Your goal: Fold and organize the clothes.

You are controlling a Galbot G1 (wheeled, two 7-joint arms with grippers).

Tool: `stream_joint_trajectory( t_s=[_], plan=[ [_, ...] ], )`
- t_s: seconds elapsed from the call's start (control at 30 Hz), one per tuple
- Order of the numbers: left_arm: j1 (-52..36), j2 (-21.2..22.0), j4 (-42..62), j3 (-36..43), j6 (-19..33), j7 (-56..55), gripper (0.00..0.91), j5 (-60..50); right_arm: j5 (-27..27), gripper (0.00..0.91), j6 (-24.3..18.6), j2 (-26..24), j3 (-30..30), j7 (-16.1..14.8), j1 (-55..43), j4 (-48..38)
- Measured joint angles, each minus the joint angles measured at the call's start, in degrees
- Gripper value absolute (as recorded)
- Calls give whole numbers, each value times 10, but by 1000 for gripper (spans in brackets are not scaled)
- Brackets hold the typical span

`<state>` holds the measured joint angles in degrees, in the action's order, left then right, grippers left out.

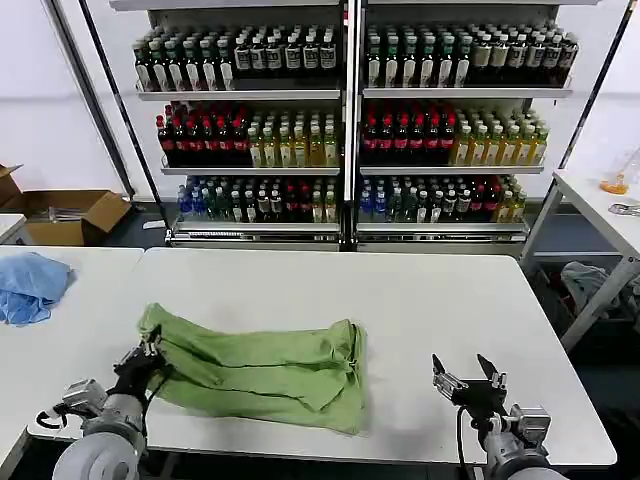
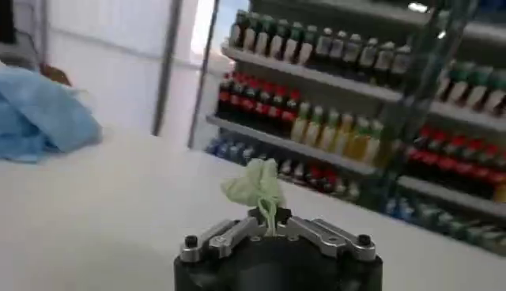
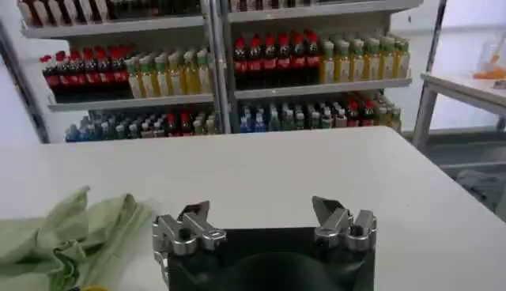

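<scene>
— Pinching what, over at eight o'clock on the table (image 1: 420, 300)?

— Left gripper (image 1: 150, 352), jaws together on a tuft of the shirt (image 1: 260, 365) at its left end; same green wisp nipped between the fingers in the left wrist view (image 2: 267, 207).

— And at four o'clock?

— Right gripper (image 1: 468, 378), jaws apart, holding nothing, hovering over bare tabletop.

— Lying how, that shirt?

— Crumpled, partly doubled over, long axis running nine to three, near the front edge. Off toward nine o'clock from the right gripper, well apart; nearest edge seen in the right wrist view (image 3: 71, 233).

— Nearer arm?

— Left, already attached. Probably folds its end over without the right.
</scene>
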<state>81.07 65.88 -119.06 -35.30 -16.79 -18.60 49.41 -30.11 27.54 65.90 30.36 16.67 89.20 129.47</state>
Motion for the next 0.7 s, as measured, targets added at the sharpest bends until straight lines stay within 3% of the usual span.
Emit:
stream_joint_trajectory(
  t_s=[0.3, 0.7],
  plan=[
    [-31, 43, -21, 71, -6, 6, 20, 118, 0, 907, -1, -3, 3, -1, 4, 1],
    [-72, 94, 22, 189, -8, 7, 20, 148, 0, 907, -3, -1, 4, -2, 7, 6]
  ],
)
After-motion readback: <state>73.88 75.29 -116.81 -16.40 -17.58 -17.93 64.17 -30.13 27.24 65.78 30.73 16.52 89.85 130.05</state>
